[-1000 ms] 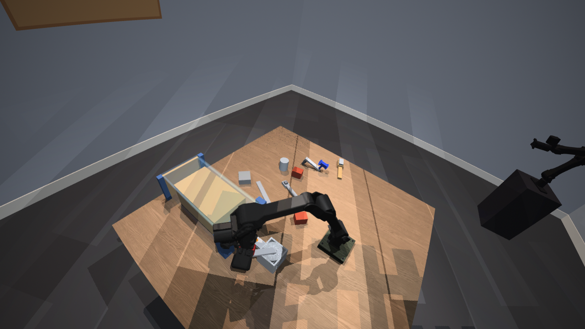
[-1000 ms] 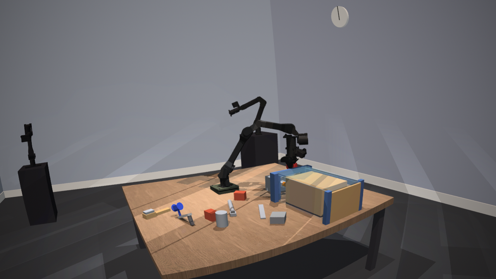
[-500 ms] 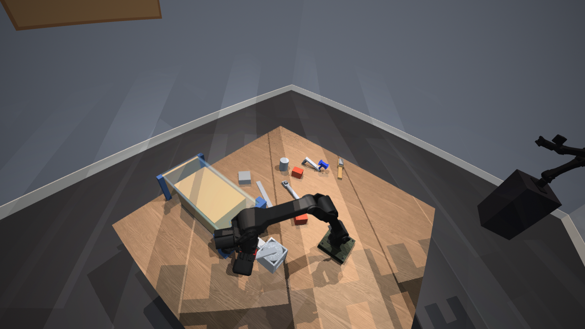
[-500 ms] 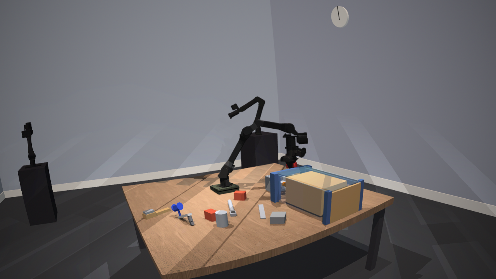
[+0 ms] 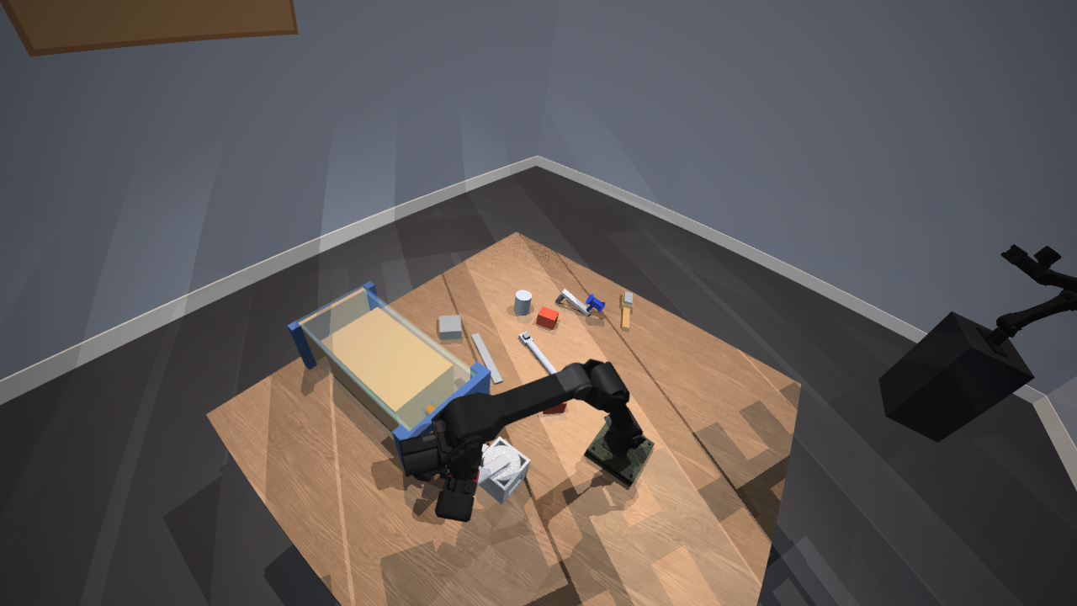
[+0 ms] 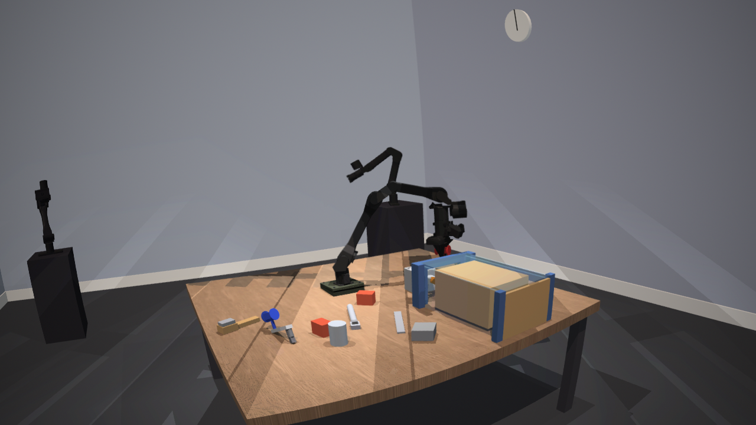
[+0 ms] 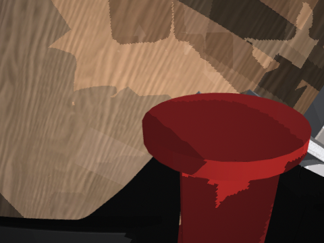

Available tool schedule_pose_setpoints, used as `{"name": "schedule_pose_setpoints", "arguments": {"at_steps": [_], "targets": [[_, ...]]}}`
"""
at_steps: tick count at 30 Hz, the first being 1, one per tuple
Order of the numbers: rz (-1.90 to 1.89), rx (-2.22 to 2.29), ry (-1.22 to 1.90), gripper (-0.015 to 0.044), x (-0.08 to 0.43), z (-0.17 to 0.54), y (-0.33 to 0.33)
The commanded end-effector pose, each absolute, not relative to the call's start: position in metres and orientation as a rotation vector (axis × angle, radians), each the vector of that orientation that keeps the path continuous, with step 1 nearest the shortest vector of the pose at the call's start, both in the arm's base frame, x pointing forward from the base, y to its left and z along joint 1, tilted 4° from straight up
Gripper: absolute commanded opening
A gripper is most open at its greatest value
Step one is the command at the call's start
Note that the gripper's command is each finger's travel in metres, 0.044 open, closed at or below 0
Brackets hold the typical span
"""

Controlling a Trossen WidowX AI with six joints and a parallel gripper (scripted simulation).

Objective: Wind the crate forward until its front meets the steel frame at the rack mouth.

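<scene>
The tan crate [image 5: 387, 358] [image 6: 465, 296] sits flat inside the clear-panelled cubby. A gap shows between its front and the blue frame [image 5: 481, 379] [image 6: 419, 285] at the mouth. An orange piece [image 5: 430, 409] [image 6: 432, 280] shows in that gap. The grey winch [image 5: 514, 486] [image 6: 409, 280] stands outside the mouth with the crank arm [image 5: 493, 469] [image 7: 317, 148] on top, reaching toward the cubby side. My gripper [image 5: 474, 475] [image 6: 443, 250] [image 7: 204, 147] points down, shut on the crank's red knob [image 7: 226, 129]. The key in the winch hole is hidden.
Away from the winch lie a wrench-like tool [image 5: 538, 353], a flat strip [image 5: 486, 358], a grey block [image 5: 450, 326], a grey cylinder [image 5: 522, 303], red blocks [image 5: 547, 317] [image 6: 365, 297], a blue-ended tool [image 5: 595, 303] and a hammer-like tool [image 5: 626, 316]. My arm passes above the bench.
</scene>
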State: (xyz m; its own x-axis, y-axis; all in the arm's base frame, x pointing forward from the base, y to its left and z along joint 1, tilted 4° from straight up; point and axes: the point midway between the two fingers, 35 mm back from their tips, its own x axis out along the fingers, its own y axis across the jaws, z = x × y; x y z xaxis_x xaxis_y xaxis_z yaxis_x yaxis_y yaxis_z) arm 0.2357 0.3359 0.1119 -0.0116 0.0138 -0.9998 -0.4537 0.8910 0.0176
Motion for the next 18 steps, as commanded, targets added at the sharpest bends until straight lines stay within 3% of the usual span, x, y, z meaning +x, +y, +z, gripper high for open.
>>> {"name": "schedule_pose_setpoints", "arguments": {"at_steps": [1, 18], "targets": [[0.401, -0.367, 1.578, 0.0, 0.216, 0.111, 0.34], [0.402, -0.366, 1.58, 0.0, 0.195, 0.112, 0.34]]}}
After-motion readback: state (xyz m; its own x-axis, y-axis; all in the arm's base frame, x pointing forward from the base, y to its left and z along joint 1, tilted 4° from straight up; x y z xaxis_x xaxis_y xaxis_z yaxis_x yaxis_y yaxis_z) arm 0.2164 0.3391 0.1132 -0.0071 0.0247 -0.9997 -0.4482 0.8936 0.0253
